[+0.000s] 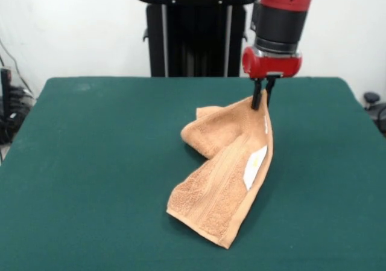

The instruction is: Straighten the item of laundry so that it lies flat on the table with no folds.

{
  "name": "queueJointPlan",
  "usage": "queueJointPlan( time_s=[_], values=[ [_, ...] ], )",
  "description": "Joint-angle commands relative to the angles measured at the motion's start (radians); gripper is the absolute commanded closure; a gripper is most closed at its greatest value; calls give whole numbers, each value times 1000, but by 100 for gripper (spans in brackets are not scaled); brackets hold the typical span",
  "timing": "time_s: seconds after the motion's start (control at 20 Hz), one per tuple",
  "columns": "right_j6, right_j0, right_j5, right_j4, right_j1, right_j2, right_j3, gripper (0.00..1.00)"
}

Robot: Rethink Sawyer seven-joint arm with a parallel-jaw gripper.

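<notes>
Nearest the camera, the table (90, 210) presents a dark green cloth surface running from the lower edge back to the pedestal. On it, right of centre, lies the towel (220, 180), orange-tan terry, not flat. Its lowest corner points toward the camera and rests on the cloth; from there the fabric rises in a long slanting panel toward the upper right. A flat woven band runs lengthwise up this panel. A small white label (254, 166) shows on the right side of the panel, about midway up, with a thin white strip just above it near the right edge. Further back, on the left, the towel is doubled over itself into a rounded fold that sits on the table, with a dark shadow beneath its lower edge. The uppermost corner of the towel is lifted clear of the table and is pinched in the gripper (263, 100), whose two black fingers are closed nearly together on the fabric. Above the fingers sits the red and black wrist of the arm (278, 23), coming down from the upper right. Behind it stands the black pedestal (196, 38) at the far edge of the table, against a white wall.
</notes>
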Motion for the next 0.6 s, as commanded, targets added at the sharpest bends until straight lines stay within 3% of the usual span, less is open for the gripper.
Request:
queueJointPlan(
  time_s=[0.05,0.25,0.6],
  values=[
    [87,22,-23,15,-9,-10,-25,100],
    [123,6,-5,79,-90,-25,17,100],
    [36,-16,211,229,-318,-22,86,100]
  ],
)
